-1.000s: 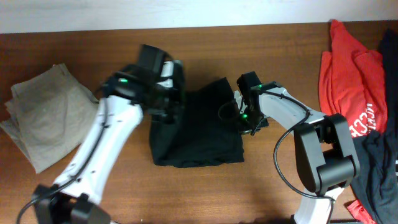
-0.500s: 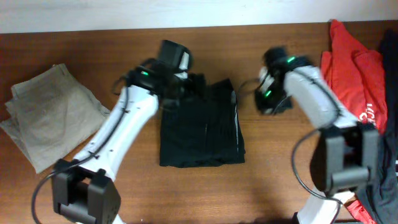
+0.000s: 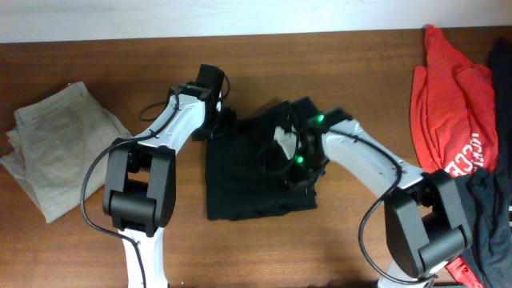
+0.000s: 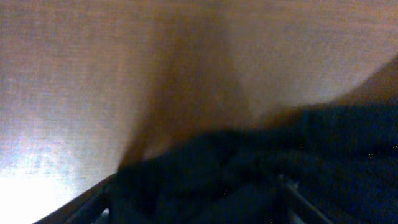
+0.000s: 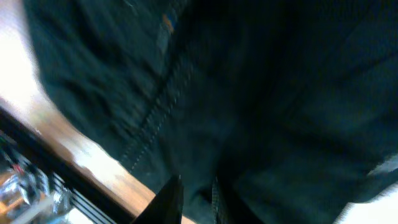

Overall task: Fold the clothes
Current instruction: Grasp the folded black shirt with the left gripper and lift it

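1. Khaki garment [image 3: 60,148] lies flat and squared at the far left of the bench [image 3: 344,240]. I judge that one done.
2. My left hand [image 3: 218,120] sits low at the top-left corner of the black garment [image 3: 248,180]. Its wrist view shows only dark cloth and wood, so I cannot tell whether it is spread or pinching.
3. The black garment lies mid-bench as a rough upright rectangle, rumpled along its top edge. I judge it part-folded, with tidying or another fold left.
4. My right hand [image 3: 300,164] is moving above the garment's right half. In the wrist view its fingers [image 5: 168,199] are above the cloth, but I cannot tell whether they grip it.
5. The red garment [image 3: 448,104] and another black one [image 3: 488,216] lie heaped at the far right, not yet folded.
6. Against half a second ago, my left hand has come down to its corner. My right hand has come off bare bench beyond the top-right corner to above the cloth. The garment's outline has barely changed.
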{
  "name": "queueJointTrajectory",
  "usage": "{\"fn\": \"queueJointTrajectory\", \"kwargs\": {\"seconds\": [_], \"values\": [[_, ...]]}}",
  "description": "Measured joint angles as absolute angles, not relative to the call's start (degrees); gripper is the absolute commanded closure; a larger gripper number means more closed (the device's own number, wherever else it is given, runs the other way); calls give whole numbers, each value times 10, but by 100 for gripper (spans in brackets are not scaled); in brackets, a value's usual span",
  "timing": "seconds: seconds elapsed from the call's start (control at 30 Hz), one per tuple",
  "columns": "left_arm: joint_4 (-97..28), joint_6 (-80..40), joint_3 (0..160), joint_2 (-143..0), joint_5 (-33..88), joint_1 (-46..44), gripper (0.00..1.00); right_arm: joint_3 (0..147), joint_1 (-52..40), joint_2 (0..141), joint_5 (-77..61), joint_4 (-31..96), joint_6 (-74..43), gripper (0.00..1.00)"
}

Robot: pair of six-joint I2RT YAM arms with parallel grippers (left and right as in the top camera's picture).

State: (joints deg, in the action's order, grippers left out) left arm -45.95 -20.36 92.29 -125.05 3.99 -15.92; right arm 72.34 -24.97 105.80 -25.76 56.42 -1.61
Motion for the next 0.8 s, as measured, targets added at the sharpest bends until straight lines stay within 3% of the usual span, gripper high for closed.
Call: {"fn": "queueJointTrajectory", "kwargs": {"seconds": [0.17, 0.3, 0.43, 0.5, 0.7, 0.8], "values": [[-678, -205, 927, -1251, 40, -157, 19, 633, -248, 1058, -182, 471, -78, 75], [-783, -233, 922, -1252, 58, -158, 16, 636, -183, 1057, -107, 395, -91, 64], [-769, -234, 921, -1251, 76, -158, 13, 738, -116, 1058, -58, 495, -74, 45], [-742, -224, 923, -1242, 88, -158, 1, 815, -117, 1059, -51, 576, -69, 37], [-580, -151, 954, -1178, 214, -158, 1, 1053, -118, 1054, -46, 740, -60, 32], [-547, -136, 955, -1187, 250, -158, 1, 1079, -118, 1054, -45, 766, -61, 32]]}}
